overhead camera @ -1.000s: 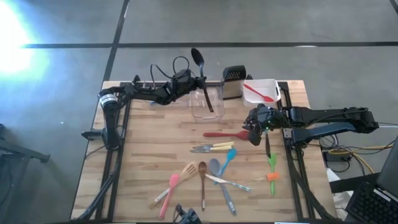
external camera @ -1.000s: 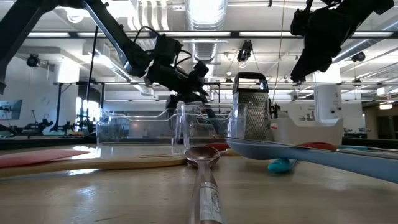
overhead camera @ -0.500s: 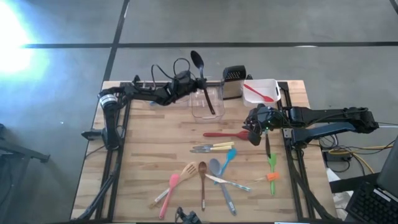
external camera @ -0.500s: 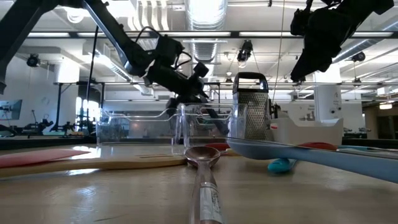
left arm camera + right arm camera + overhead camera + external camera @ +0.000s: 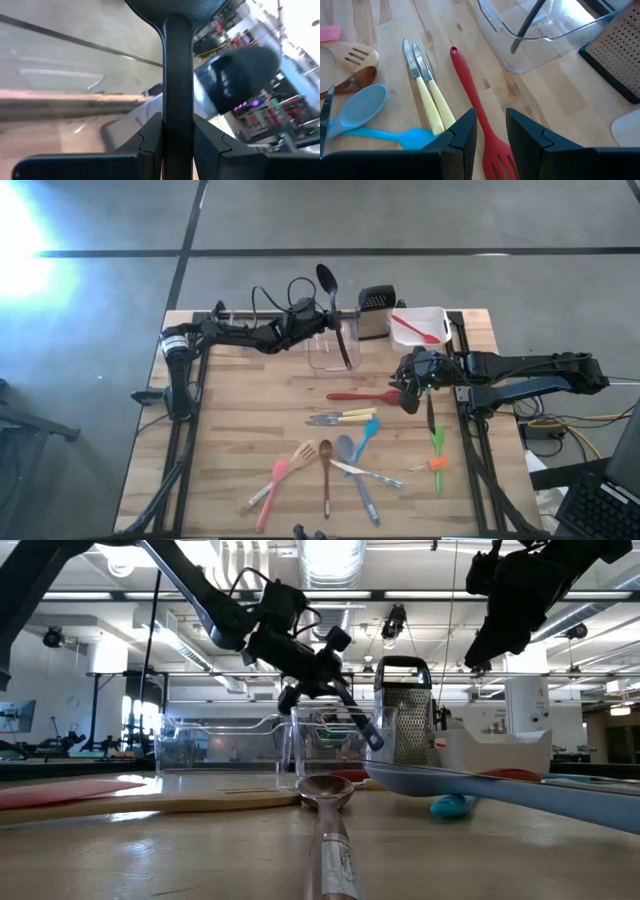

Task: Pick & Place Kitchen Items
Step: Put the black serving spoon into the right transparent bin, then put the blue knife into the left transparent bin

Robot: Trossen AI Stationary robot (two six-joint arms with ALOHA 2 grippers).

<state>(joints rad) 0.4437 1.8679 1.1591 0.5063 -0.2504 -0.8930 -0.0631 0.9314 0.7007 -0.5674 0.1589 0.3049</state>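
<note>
- The left hand [image 5: 312,313] is clenched on the handle of the black ladle [image 5: 336,315] over the clear tub [image 5: 332,345] at the far side of the counter [image 5: 250,440].
- From above, the ladle's long axis runs nearly straight away from the near edge: bowl past the counter's far edge, handle tip down inside the tub.
- The low view shows what that hides: the ladle [image 5: 345,705] is tilted, its handle slanting down into the tub [image 5: 330,740] beside the steel box grater [image 5: 403,712].
- The left wrist view shows the fingers [image 5: 150,137] pinching the handle [image 5: 178,75] on both sides.
- The right hand [image 5: 408,392] hangs above the red slotted spatula [image 5: 365,396], fingers a little apart, holding nothing.
- Its wrist view shows the spatula [image 5: 477,117] and two yellow-handled knives [image 5: 426,90] lying side by side.
</note>
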